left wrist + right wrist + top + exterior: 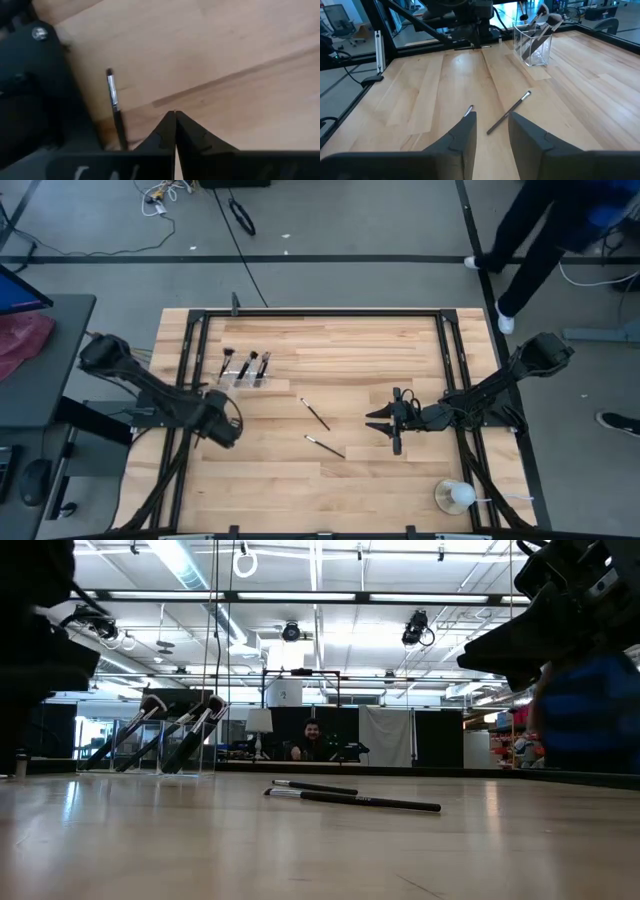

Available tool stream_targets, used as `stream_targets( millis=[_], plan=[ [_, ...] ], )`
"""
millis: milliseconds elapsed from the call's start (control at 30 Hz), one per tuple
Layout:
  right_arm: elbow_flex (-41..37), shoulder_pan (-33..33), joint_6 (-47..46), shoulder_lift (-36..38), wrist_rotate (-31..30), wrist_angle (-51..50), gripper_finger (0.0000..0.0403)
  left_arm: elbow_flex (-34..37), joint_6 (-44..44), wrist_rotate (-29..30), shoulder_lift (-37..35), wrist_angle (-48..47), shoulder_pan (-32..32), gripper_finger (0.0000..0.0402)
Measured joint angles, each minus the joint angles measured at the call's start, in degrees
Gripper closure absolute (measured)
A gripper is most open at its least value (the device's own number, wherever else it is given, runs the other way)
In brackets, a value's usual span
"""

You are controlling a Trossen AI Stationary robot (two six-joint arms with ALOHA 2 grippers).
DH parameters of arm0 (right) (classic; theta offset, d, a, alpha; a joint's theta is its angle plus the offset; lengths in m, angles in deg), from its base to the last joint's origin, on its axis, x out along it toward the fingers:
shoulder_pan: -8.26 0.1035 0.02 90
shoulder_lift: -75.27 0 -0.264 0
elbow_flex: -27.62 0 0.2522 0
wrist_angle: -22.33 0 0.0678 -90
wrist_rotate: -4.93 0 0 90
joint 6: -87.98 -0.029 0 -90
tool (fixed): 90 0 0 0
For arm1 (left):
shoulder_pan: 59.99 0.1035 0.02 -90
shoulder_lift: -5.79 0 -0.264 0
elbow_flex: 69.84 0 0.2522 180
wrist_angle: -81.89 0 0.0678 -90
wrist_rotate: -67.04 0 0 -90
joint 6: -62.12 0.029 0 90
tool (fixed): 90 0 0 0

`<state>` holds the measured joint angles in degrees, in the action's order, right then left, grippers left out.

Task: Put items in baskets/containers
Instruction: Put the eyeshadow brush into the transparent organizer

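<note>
In the left wrist view a thin brush [114, 107] runs down behind that arm's own dark body, so its handle end is hidden. In the low view the right arm [560, 625] is cut off by the upper edge. From above, the brush heads in the clear holder [243, 376] are small but can be told apart.

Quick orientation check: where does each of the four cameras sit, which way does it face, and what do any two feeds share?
High view: overhead, straight down on the table; both arms, left gripper, right gripper.
Low view: table height, level toward the room; two loose brushes, holder, dark arm parts above.
Left wrist view: looks down past shut fingers at wood and one brush.
Right wrist view: looks forward between open fingers across the table to the holder.
Shared: low and right wrist views both show the holder and both loose brushes.
</note>
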<state>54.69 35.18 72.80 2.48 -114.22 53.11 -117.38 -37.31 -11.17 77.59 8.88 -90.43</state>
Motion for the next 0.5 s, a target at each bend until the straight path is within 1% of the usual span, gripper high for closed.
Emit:
stream_targets(
  millis=[67, 133, 200, 333, 500],
  plan=[
    [0.01, 0.0, 0.02, 0.0, 0.02, -0.02, 0.0289, 0.04, -2.05, 1.09, 1.37, 0.05, -0.85, 0.0396],
    [-0.01, 0.0, 0.0, 0.0, 0.0, -0.02, 0.0289, 0.04, -2.85, 0.76, 3.78, 0.09, -0.58, 0.0398],
    [0.0, 0.0, 0.0, 0.0, 0.0, -0.12, 0.0289, 0.04, -2.86, -1.89, 6.43, 0.02, 0.0, 0.0398],
    [-0.01, 0.0, 0.0, 0.0, 0.0, -0.11, 0.0289, -0.37, 0.76, -8.2, 13.13, -0.86, 1.83, 0.0399],
    [-0.01, 0.0, 0.02, 0.0, 0.0, -0.09, 0.0289, -2.72, 2.16, -9.5, 19.8, -3.78, 2.12, 0.04]
  ],
)
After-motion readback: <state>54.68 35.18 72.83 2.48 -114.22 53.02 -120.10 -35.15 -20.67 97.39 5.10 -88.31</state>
